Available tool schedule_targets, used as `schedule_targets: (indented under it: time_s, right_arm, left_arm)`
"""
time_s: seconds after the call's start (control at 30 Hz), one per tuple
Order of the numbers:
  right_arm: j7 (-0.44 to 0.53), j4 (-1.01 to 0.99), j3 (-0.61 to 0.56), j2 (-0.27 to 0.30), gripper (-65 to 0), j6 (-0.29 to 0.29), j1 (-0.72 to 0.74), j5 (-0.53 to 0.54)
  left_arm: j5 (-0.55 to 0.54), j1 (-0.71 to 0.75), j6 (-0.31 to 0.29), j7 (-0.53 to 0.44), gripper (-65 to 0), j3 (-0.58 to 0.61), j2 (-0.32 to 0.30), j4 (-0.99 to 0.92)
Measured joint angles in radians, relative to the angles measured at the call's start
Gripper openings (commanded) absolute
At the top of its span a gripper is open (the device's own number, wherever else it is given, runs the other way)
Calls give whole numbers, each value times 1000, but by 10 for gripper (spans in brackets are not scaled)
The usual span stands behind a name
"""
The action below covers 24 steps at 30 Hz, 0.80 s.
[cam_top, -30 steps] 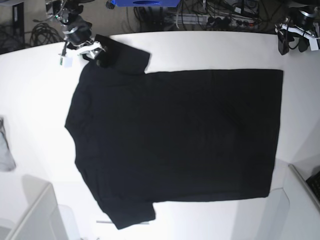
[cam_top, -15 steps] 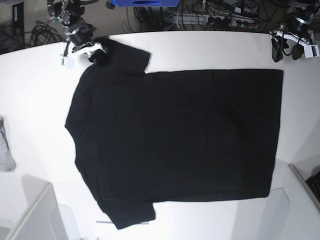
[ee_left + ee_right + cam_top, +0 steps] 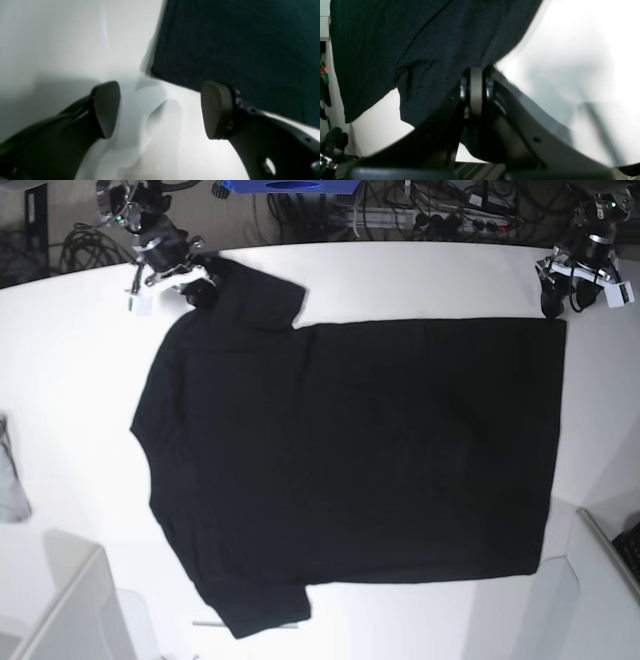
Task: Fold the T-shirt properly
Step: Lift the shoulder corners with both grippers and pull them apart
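The black T-shirt [image 3: 360,450] lies flat on the white table [image 3: 420,280], plain side up, neck to the left and hem to the right. My right gripper [image 3: 196,283] is at the far left sleeve and is shut on the sleeve's edge; the right wrist view shows its pads [image 3: 476,90] pinched on dark cloth [image 3: 395,50]. My left gripper [image 3: 562,300] hovers just off the far right hem corner. In the left wrist view it [image 3: 160,110] is open and empty over bare table, with the shirt's corner [image 3: 237,42] just beyond its fingertips.
A small grey cloth [image 3: 10,480] lies at the table's left edge. White box shapes [image 3: 70,610] stand at the near left and a ledge [image 3: 600,550] at the near right. Cables [image 3: 400,215] and a blue box [image 3: 290,185] lie behind the table.
My left gripper has come in and down toward the shirt's far right hem corner. My right gripper has barely moved but has just shut on the sleeve.
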Motion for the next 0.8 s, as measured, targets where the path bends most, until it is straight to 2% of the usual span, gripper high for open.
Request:
schedule_targets:
  time_s: [0.17,0.27,0.4,0.53,0.67,0.8]
  right_arm:
    - [0,2,0,0,-650,0,-2,0]
    - [-2,2,0,0,-650,0,-3,0]
    - [-3,2,0,0,-650,0,-3,0]
    - [-3,2,0,0,-650,0,-3,0]
    - [-5,2,0,0,-650,0,-3,0]
    - [-6,2,0,0,-650,0,-2,0]
  left_arm:
    - [-5,-26,3,-18,-165,3,0,-41]
    - [-19,-34,52,-18,-165,2,0,-48]
    - [-8,-68,73,-17,-165,7,0,-50]
    - [-21,-74,75,-31,-165,82,-9,-49]
    - [-24,-111,72,-36,-165,104,-8,-74]
    - [-43,-113,109,-66,-165,136,-12,-92]
